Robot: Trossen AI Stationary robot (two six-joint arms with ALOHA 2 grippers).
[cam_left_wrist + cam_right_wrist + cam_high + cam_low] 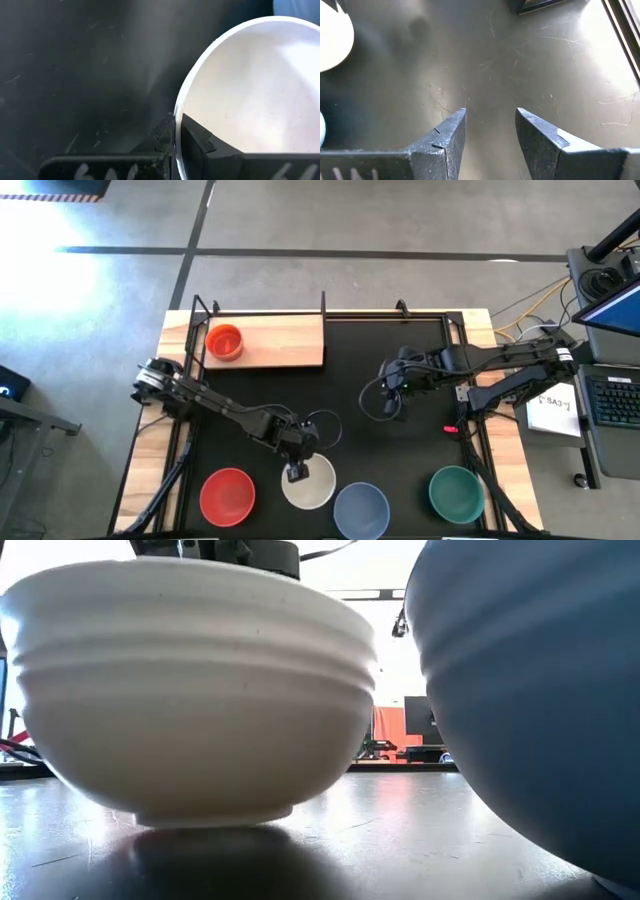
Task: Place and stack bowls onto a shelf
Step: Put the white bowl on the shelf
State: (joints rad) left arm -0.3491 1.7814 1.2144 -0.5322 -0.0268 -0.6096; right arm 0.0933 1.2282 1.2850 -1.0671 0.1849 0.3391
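Gripping the rim of the white bowl [309, 483], the left end effector [296, 472] has one finger inside the wall and one outside, closed on it, as the left wrist view shows at close range [197, 140]. That white bowl [195, 690] sits flat on the black worktop [350, 370] at the near edge, in a row with the red bowl [227, 496] on its left, the pale blue bowl [361, 509] just beside it on its right, and the teal bowl [456, 492] farther right. In the low view the pale blue bowl [540, 690] stands close beside the white one, not touching.

On the shelf [285, 340], at the worktop's far left, an orange-red bowl [224, 341] rests near its left end.

The right end effector [392, 402] hangs over bare mat at centre right, well apart from every bowl, its fingers [447, 135] parted and holding nothing.
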